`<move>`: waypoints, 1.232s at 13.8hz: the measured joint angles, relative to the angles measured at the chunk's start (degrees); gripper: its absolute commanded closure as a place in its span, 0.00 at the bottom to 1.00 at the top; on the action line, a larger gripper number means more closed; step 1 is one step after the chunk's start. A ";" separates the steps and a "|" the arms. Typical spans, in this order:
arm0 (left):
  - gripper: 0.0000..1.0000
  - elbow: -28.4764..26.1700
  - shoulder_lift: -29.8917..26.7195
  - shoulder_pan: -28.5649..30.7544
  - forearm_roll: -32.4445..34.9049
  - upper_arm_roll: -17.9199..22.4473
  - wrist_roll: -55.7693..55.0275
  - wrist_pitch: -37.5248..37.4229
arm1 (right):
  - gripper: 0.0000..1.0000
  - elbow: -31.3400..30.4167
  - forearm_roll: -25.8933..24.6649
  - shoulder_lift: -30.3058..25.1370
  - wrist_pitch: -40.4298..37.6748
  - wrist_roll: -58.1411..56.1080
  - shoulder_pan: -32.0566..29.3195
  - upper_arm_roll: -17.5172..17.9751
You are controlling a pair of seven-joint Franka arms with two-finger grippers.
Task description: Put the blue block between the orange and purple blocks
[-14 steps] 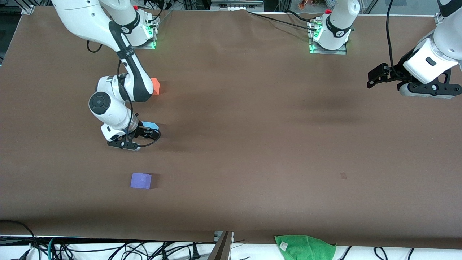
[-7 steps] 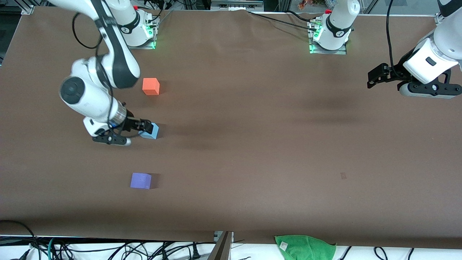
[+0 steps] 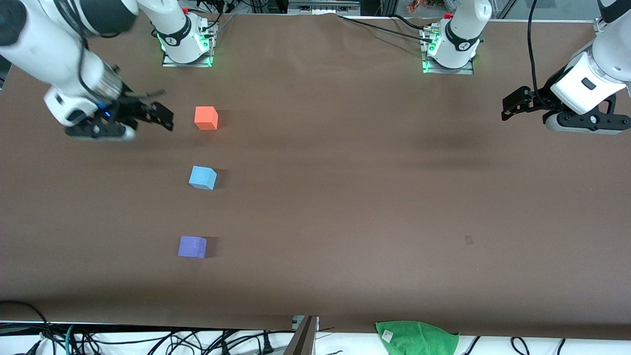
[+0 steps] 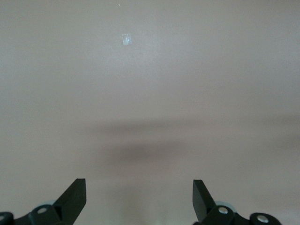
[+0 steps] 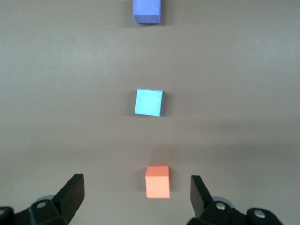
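Right hand (image 3: 165,116) raised at its own end of the desk, fingers apart, left hand (image 3: 508,106) waiting aloft, fingers apart

You see three cubes on the table: one orange block (image 3: 206,118), one blue block (image 3: 202,178), one purple block (image 3: 192,247); one green cloth (image 3: 417,338).

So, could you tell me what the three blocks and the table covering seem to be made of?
The orange block, blue block and purple block look like matte foam or painted wood: flat colour, no glare, crisp edges. The table covering looks like brown paper or thin matte sheet, smooth and flat near the robots' bases.
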 measured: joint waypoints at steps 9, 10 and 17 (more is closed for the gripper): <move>0.00 0.00 0.00 -0.01 0.00 -0.01 0.00 0.00 | 0.00 18.51 -0.29 8.95 -16.78 -9.24 -2.73 -0.93; 0.00 0.00 0.00 -0.01 0.00 -0.01 0.00 0.00 | 0.00 19.50 -0.23 9.67 -16.73 -9.48 -2.73 -0.87; 0.00 0.00 0.00 -0.01 0.00 -0.01 0.00 0.00 | 0.00 20.06 -0.22 10.24 -13.60 -10.22 -2.74 -0.64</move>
